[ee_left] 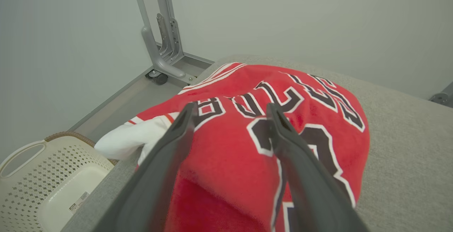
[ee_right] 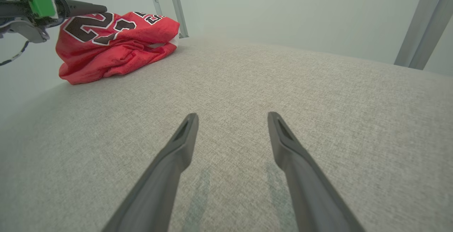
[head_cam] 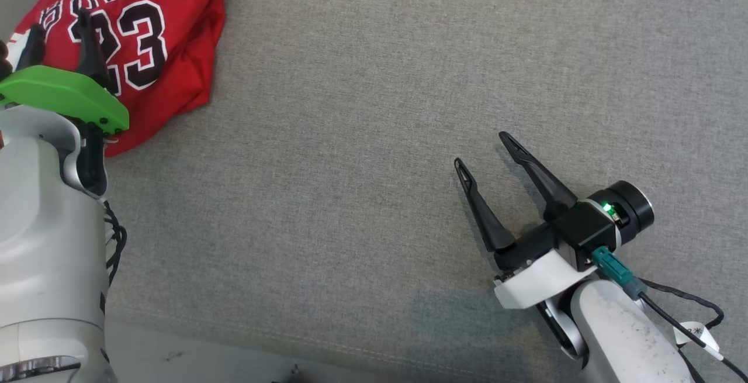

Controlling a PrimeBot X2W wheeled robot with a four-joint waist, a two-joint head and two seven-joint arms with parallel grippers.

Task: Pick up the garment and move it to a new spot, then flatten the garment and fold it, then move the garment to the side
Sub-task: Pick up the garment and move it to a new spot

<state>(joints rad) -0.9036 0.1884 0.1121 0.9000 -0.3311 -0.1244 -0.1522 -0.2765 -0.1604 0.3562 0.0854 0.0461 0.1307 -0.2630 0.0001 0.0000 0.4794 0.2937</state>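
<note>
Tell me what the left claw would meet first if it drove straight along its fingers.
The left claw would probably meet the red jersey first; the gap is hard to judge.

Right gripper (head_cam: 482, 149): two dark fingers (head_cam: 485, 213); behind them, black block (head_cam: 584, 228) with green light (head_cam: 608, 208), teal plug (head_cam: 610, 267), black cable (head_cam: 647, 299). Left gripper (head_cam: 59, 22): green cover (head_cam: 64, 96) behind, grey forearm (head_cam: 41, 242).
</note>
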